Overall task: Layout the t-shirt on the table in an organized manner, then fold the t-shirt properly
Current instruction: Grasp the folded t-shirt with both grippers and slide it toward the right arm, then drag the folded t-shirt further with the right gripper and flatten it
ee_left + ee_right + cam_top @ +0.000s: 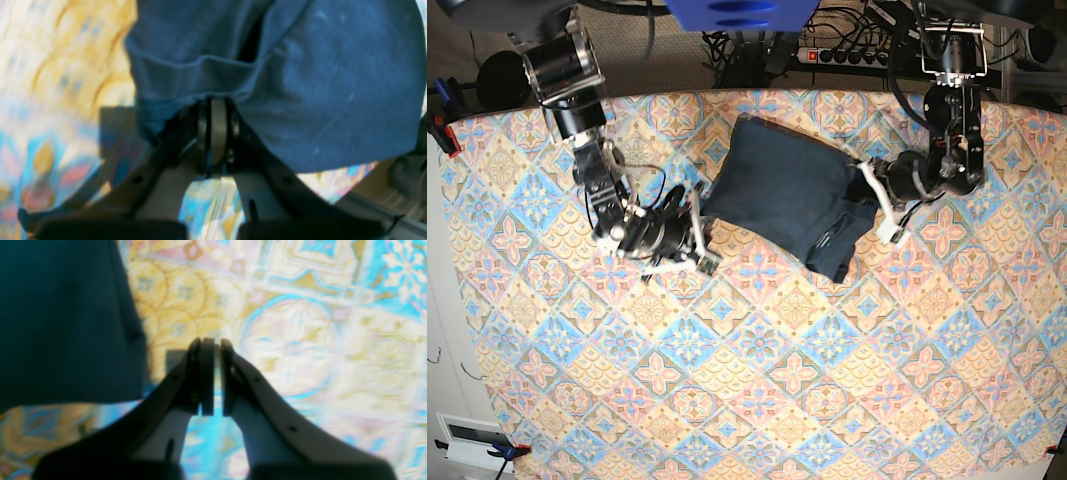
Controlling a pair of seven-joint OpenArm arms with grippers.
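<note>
1. Two arms over the table (757, 400); the t-shirt (787, 190) lies bunched at the far centre of it, between the two grippers.
2. Left gripper (217, 103): fingers pressed together, pinching a hem fold of the t-shirt (300, 83) at its edge.
3. Right gripper (213, 346): fingers nearly together with a thin gap, nothing between them, just beside the shirt's edge (66, 323), not touching.

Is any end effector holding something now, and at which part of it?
The left end effector is shut on the t-shirt, pinching a folded edge of it. The right end effector holds nothing.
</note>
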